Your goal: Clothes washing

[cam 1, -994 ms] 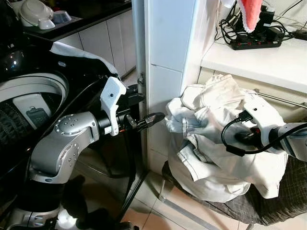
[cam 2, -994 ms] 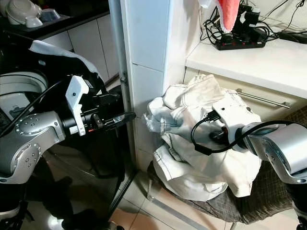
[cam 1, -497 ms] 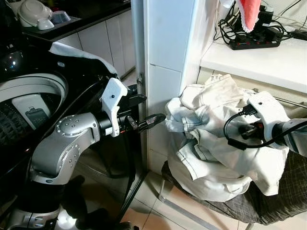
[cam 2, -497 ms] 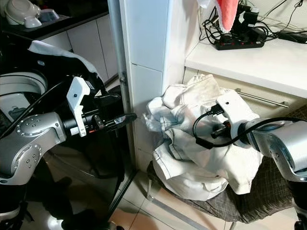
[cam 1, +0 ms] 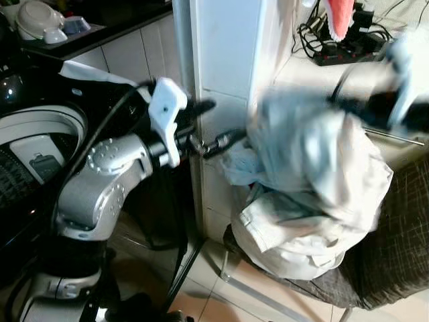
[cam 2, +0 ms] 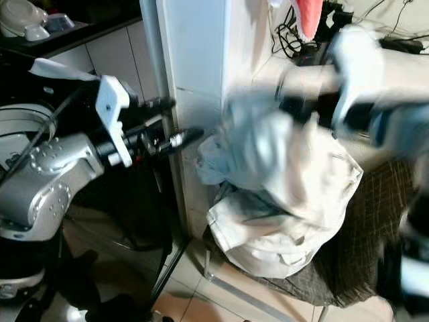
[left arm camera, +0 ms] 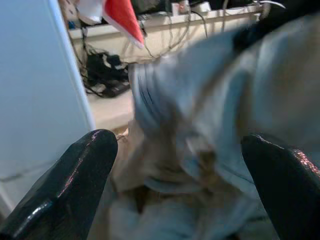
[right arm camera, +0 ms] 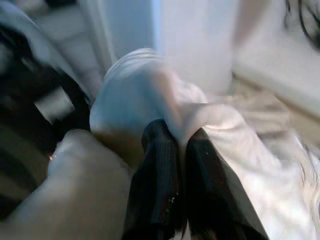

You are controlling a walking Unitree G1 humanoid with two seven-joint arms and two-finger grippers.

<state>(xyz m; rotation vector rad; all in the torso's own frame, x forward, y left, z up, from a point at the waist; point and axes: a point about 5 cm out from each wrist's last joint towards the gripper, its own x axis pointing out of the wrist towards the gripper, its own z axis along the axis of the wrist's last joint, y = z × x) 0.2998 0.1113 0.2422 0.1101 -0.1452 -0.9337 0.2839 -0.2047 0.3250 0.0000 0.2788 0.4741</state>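
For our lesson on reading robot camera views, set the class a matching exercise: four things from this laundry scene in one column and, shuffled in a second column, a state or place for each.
Things
1. left gripper
2. right gripper
3. white garment
4. power strip

States or places
A. on the white counter, amid black cables
B. fingers spread wide, holding nothing
C. partly lifted off the dark chair
D. fingers pinched shut on cloth

Pairs: 1-B, 2-D, 3-C, 4-A

A heap of clothes (cam 1: 308, 201) lay on a chair (cam 1: 395, 255), right of a pillar (cam 1: 224, 74). The washing machine (cam 1: 33, 144) stood left of it. Behind, a power strip (cam 1: 348, 54) sat on the table (cam 2: 409, 74).
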